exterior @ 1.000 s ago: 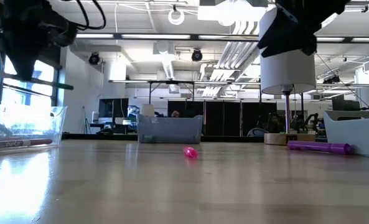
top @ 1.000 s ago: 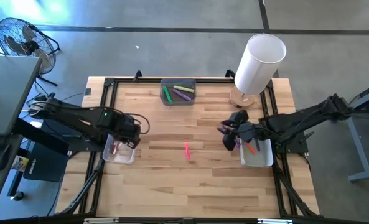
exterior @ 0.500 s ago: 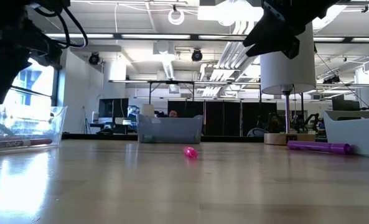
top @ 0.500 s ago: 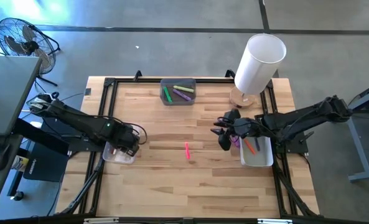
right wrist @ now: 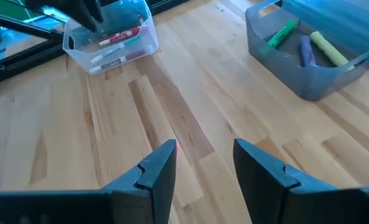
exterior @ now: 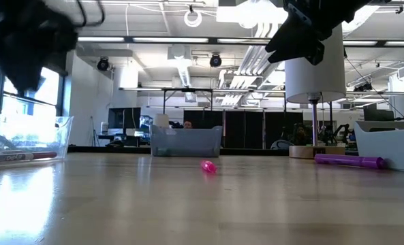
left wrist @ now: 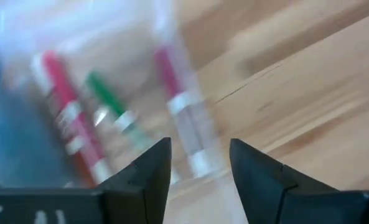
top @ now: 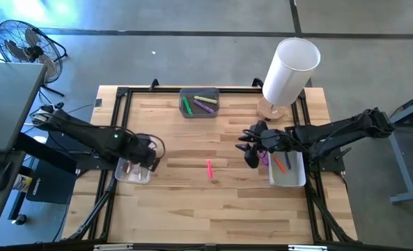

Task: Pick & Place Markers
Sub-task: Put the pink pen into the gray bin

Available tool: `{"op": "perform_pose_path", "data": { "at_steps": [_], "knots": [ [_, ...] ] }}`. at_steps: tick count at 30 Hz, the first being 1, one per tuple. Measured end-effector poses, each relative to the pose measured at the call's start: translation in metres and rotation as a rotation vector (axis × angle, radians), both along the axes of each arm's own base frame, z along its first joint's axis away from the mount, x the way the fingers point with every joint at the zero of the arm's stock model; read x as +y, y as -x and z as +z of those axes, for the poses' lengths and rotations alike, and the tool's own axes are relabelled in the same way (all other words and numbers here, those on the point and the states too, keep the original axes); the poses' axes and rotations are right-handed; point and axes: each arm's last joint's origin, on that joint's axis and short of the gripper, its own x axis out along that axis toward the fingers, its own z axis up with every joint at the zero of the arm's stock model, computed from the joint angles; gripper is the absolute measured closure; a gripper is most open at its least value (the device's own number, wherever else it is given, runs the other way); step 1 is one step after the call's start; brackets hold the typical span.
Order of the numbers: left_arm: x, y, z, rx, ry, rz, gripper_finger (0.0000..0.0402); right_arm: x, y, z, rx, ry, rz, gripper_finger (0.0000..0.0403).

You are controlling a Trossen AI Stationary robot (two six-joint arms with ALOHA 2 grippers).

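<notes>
Binned: markers in clear bin, grey bin, white bin.
Left: pink marker, purple marker on table.
Left gripper: fingers apart, empty.
Right gripper: fingers apart, empty.

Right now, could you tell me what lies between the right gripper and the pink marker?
Only bare wood: the high view shows nothing between the right gripper and the pink marker on the table.

The left arm is stretched from the left edge of the scene toward the middle, its wrist bent downward, and the left gripper is held low at the left side with its fingers parted and nothing seen between them. The right arm is reached in from the right edge, its forearm lying nearly level, and the right gripper is hung above the surface right of centre, its fingers spread and empty.
</notes>
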Motion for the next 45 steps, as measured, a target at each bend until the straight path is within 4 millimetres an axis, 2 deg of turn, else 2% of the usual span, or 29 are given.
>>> {"op": "perform_pose_path", "data": {
  "at_steps": [4, 6, 8, 11, 14, 19, 22, 25, 30, 38, 45],
  "knots": [
    [0.0, -0.016, 0.035, -0.224, -0.112, 0.013, 0.027, 0.0, 0.0, 0.0, 0.004, 0.009, 0.017, 0.0254],
    [-0.002, -0.025, 0.049, -0.329, -0.153, -0.044, 0.0296, 0.0, 0.0, 0.0, 0.004, 0.012, 0.011, 0.0254],
    [-0.005, -0.037, 0.055, -0.413, -0.183, -0.114, 0.0331, 0.0, 0.0, 0.0, 0.003, 0.012, 0.01, 0.0254],
    [-0.012, -0.057, 0.054, -0.492, -0.229, -0.235, 0.0388, 0.001, 0.0, 0.0, -0.002, -0.013, 0.011, 0.0254],
    [-0.019, -0.074, 0.044, -0.488, -0.214, -0.372, 0.0386, 0.001, -0.001, 0.001, -0.019, -0.048, 0.0, 0.0254],
    [-0.034, -0.096, 0.014, -0.383, -0.198, -0.579, 0.0399, 0.006, -0.008, 0.009, -0.097, -0.078, 0.034, 0.0255],
    [-0.039, -0.095, 0.007, -0.379, -0.22, -0.646, 0.04, 0.015, -0.021, 0.014, -0.068, -0.039, -0.004, 0.0263],
    [-0.039, -0.094, 0.006, -0.401, -0.232, -0.692, 0.0401, 0.021, -0.044, 0.02, 0.002, -0.03, -0.072, 0.0271],
    [-0.031, -0.075, 0.021, -0.433, -0.281, -0.783, 0.0401, 0.026, -0.094, 0.019, 0.174, -0.096, -0.156, 0.0277],
    [-0.021, -0.045, 0.031, -0.446, -0.309, -0.902, 0.0401, 0.027, -0.157, -0.012, 0.48, -0.236, -0.349, 0.0276],
    [-0.017, -0.031, 0.034, -0.416, -0.305, -0.974, 0.0401, 0.031, -0.195, -0.042, 0.537, -0.342, -0.433, 0.0239]
  ]
}}
